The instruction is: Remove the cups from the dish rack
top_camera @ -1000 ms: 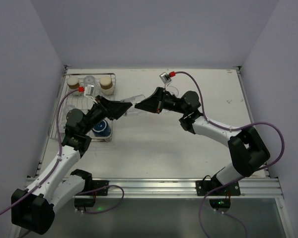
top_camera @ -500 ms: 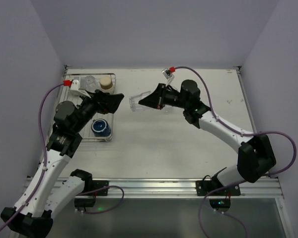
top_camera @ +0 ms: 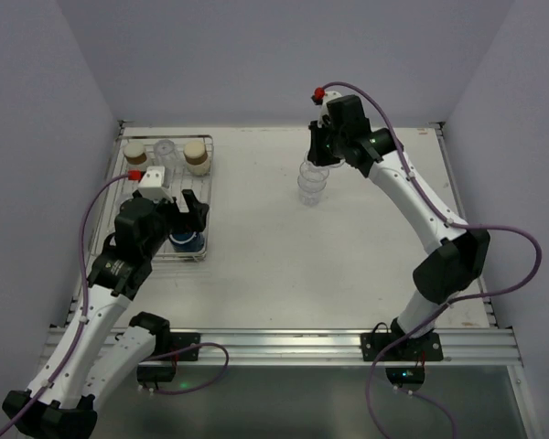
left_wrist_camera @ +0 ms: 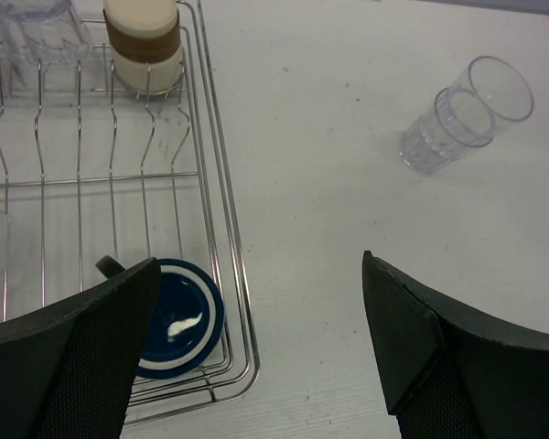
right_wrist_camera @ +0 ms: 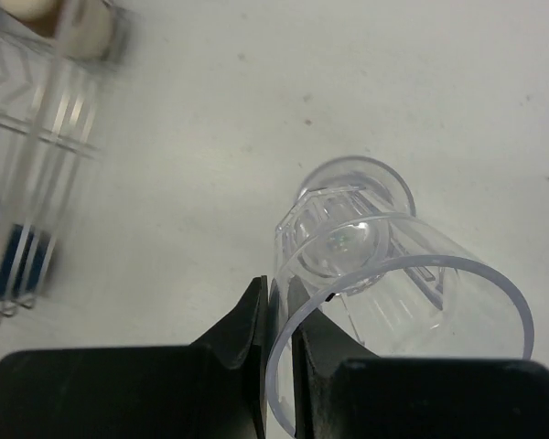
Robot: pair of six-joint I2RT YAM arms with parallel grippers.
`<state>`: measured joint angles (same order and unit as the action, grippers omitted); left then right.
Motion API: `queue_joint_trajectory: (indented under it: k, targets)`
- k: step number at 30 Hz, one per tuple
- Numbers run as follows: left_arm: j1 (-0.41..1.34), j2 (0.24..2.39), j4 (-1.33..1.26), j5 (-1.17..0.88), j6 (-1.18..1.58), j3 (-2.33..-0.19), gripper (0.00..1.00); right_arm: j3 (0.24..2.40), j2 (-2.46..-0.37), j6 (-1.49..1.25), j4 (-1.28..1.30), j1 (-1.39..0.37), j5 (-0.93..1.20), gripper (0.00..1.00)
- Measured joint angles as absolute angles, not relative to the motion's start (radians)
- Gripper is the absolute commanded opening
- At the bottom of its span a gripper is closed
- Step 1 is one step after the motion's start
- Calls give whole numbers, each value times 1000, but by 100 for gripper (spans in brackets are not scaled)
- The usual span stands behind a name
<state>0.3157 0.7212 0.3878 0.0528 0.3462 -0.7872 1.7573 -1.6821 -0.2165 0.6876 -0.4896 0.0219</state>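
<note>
A clear tumbler (right_wrist_camera: 421,311) hangs in the right gripper (right_wrist_camera: 276,304). Its rim is pinched between the two fingers, one inside the wall and one outside. It hangs over the far middle of the table (top_camera: 366,256), directly above a stack (left_wrist_camera: 462,119) of two nested clear tumblers standing upright there. Whether it touches the stack cannot be told.

Five cups are in the rack (top_camera: 110,210), which sits at the table's far left corner. Along its far end stand a row of three: a left tan cup (top_camera: 134,153), a rack tumbler (top_camera: 165,149) of clear plastic in the middle, and a right tan cup (top_camera: 195,154). The tan cups have cream bases facing up. A navy mug (left_wrist_camera: 178,315) sits in the near right corner of the rack, just inside the wire side, its handle pointing toward the rack's middle. The stack is well apart from the rack, to its right.

The left gripper (left_wrist_camera: 258,265) hovers over the near right part of the rack, above the mug, its fingers spread wide and holding nothing. The right arm reaches up from its base and bends toward the far middle, its wrist pointing down at the stack.
</note>
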Motion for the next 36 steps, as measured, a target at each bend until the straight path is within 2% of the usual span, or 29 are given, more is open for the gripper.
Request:
queue_joint_trajectory:
  k: [9,30,32,33,35,36]
  targets:
    - [316,696,383,78,311,-730,93,1974,-1905,-135,950,-479,-73,0]
    - [310,670,382,74,294,-722,93,2133,-2113,-118,991,-505,-89,0]
    - [307,671,382,74,294,-722,93,2133,-2122,-117,993,-505,-88,6]
    - [305,673,382,74,294,-722,93,2133,-2125,-116,993,-505,-88,15]
    - [300,679,382,75,295,-722,93,2133,-2128,-115,993,-506,-89,27]
    - [298,684,382,75,295,-722,93,2133,-2129,-115,991,-508,-90,37]
